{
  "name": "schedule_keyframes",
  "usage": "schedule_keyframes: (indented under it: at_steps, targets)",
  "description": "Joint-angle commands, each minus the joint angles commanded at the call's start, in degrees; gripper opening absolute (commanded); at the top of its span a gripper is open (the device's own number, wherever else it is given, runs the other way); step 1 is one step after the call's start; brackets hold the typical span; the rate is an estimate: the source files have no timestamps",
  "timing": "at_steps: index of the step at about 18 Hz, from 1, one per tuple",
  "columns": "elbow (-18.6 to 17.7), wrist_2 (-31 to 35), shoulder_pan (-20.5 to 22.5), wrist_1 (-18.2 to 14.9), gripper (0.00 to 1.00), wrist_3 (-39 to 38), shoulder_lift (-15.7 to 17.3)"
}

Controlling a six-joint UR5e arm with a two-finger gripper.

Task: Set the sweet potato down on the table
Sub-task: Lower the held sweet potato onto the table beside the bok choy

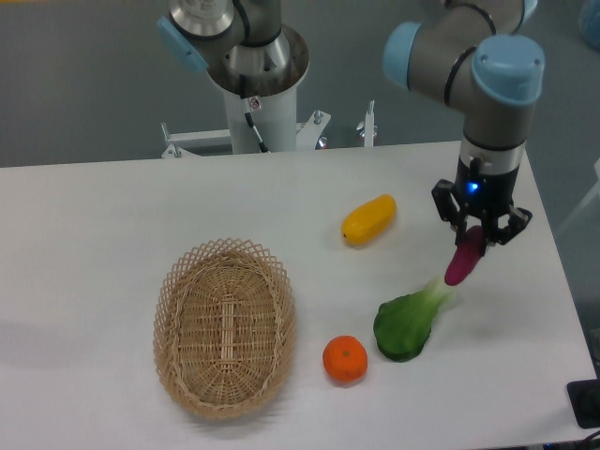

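- Gripper (479, 234): hangs pointing down over the right part of the table (112, 225); fingers closed on the upper end of the sweet potato (463, 260).
- Sweet potato: magenta-purple, slim, held nearly upright with a slight tilt, top end between the fingers, lower tapered end pointing down and to the left.
- Whether the lower tip touches the tabletop cannot be told from this view; it appears just beside the pale stalk end of the green leafy vegetable (411, 322).
- Green leafy vegetable: lies flat on the table, dark leafy end toward the near edge, pale stalk end pointing up-right toward the sweet potato.
- Orange (345, 360): on the table just left of the leafy vegetable, close but apart from it.
- Yellow-orange oblong fruit (368, 219): lies on the table left of the gripper, well apart from it, long axis tilted up to the right.
- Wicker basket (225, 324): oval, on the left-centre of the table, nothing visible inside; orange lies near its right rim, not touching.
- Arm: grey links with light blue joint caps; a blue light shows at the wrist just above the gripper.
- Arm base: mounted behind the far table edge, near centre.
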Motion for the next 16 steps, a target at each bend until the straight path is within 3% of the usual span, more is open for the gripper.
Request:
schedule_keyframes:
  at_steps: [4,7,16]
  targets:
    - [3.8,0.0,0.1,4.3,0.39,0.0,-6.8]
    - [5.2,0.0,0.0,4.8,0.39,0.0,-10.3]
    - [6.4,-0.1,-0.8,5.1,0.40,0.3,-14.8]
